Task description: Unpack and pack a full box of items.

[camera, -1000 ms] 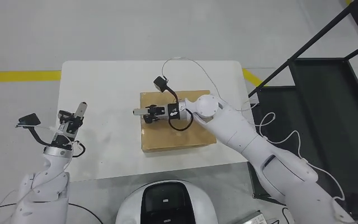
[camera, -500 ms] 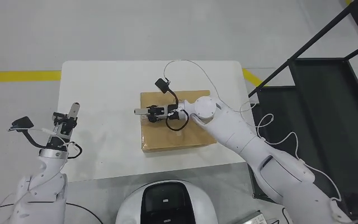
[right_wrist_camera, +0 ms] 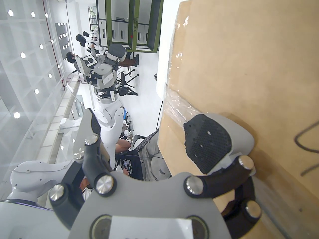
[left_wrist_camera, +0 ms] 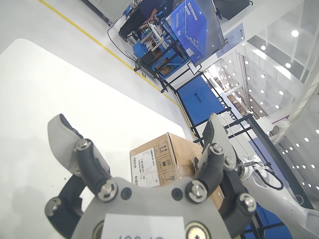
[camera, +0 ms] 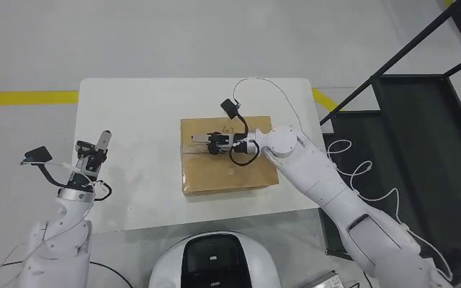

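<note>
Looking down from the top camera, I see the cardboard box (camera: 227, 162) closed and standing a little toward 3 o'clock from the middle of the white table (camera: 137, 108). The right gripper (camera: 200, 137) is over the lid of the box, near its 9 o'clock edge, and its fingers point toward 9 o'clock. In the right wrist view this gripper (right_wrist_camera: 143, 120) is wide apart and holds nothing. One black-padded finger is low over the box (right_wrist_camera: 249, 50) lid, just beside the clear tape (right_wrist_camera: 179, 105) that runs along the seam. The other finger is higher up over the lid, in free air. A dark marker scribble (right_wrist_camera: 306, 135) is on the lid near the gripper.

The left gripper (camera: 94, 144) is at the 9 o'clock edge of the table, well apart from the box. From its own wrist camera I see the left gripper (left_wrist_camera: 135, 123) spread wide and empty, with the box (left_wrist_camera: 159, 155) and its white label (left_wrist_camera: 145, 165) between the fingers, farther off.
</note>
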You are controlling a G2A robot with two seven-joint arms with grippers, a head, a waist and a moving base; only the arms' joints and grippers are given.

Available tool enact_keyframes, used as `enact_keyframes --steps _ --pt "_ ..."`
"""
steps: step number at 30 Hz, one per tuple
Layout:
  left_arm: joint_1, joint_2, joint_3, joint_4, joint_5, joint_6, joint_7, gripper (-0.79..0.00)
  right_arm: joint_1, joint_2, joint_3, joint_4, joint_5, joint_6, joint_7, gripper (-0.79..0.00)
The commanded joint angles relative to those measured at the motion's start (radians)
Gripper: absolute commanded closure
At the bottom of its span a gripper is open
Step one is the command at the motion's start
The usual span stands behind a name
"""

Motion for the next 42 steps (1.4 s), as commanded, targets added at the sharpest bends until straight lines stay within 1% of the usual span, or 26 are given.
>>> enact_keyframes --steps 1,10,19,22,31,35,39,42 --pt "0.001 0.000 0.001 0.000 0.002 -0.002 0.000 -0.785 -0.023 0.011 0.028 -0.024 -0.009 0.015 0.001 -0.785" --pt "-0.004 0.001 0.013 0.000 0.016 -0.005 -0.008 -0.785 -0.096 0.043 0.136 -0.056 -0.002 0.058 0.003 -0.785" --pt "-0.024 0.000 0.038 0.000 0.027 0.004 -0.012 -0.785 -0.164 0.073 0.241 -0.077 -0.006 0.065 0.015 -0.785" --pt "-0.029 0.000 0.045 -0.003 0.034 0.008 -0.014 -0.785 -0.193 0.083 0.266 -0.097 -0.032 0.073 0.013 -0.785" --pt "-0.037 0.001 0.052 -0.005 0.039 0.014 -0.015 -0.785 -0.266 0.110 0.366 -0.150 -0.026 0.088 0.023 -0.785" --pt "-0.038 0.001 0.053 -0.004 0.043 0.015 -0.015 -0.785 -0.289 0.122 0.420 -0.145 -0.015 0.111 0.031 -0.785" --pt "-0.039 0.001 0.054 -0.003 0.042 0.018 -0.016 -0.785 -0.286 0.132 0.461 -0.109 -0.005 0.148 0.059 -0.785" --pt "-0.039 0.002 0.052 0.002 0.044 0.017 -0.013 -0.785 -0.288 0.138 0.490 -0.095 0.014 0.145 0.072 -0.785"
